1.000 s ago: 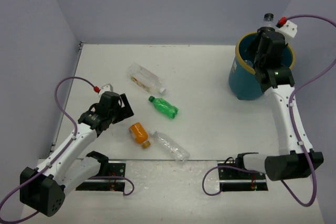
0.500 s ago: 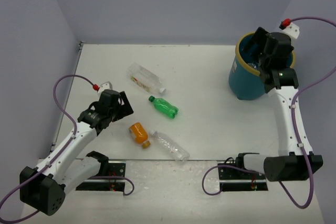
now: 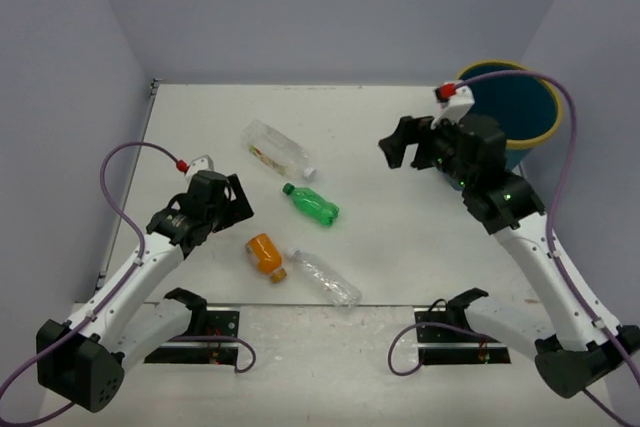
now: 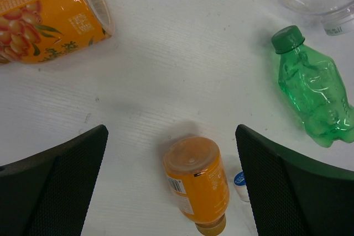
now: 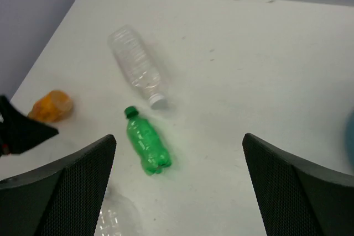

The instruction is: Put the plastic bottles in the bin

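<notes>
Several plastic bottles lie on the white table. A clear one with a pale label (image 3: 277,150) is farthest back, then a green one (image 3: 312,204), a small orange one (image 3: 265,254) and a clear one (image 3: 325,278). My left gripper (image 3: 240,204) hangs open above the small orange bottle (image 4: 198,183), nothing between its fingers. A second orange bottle with a fruit label (image 4: 50,9) shows only in the wrist views. My right gripper (image 3: 405,147) is open and empty, left of the teal bin (image 3: 520,112), facing the green bottle (image 5: 146,147).
Purple walls close the table at the back and both sides. The right arm covers part of the bin's near side. Both arm bases and their cables sit along the near edge. The near clear bottle's white cap (image 4: 239,181) lies beside the small orange bottle.
The right gripper opened over the bin, the bottle it held is gone from view, and the arm swung left and down towards the table middle. The left arm has not moved.
</notes>
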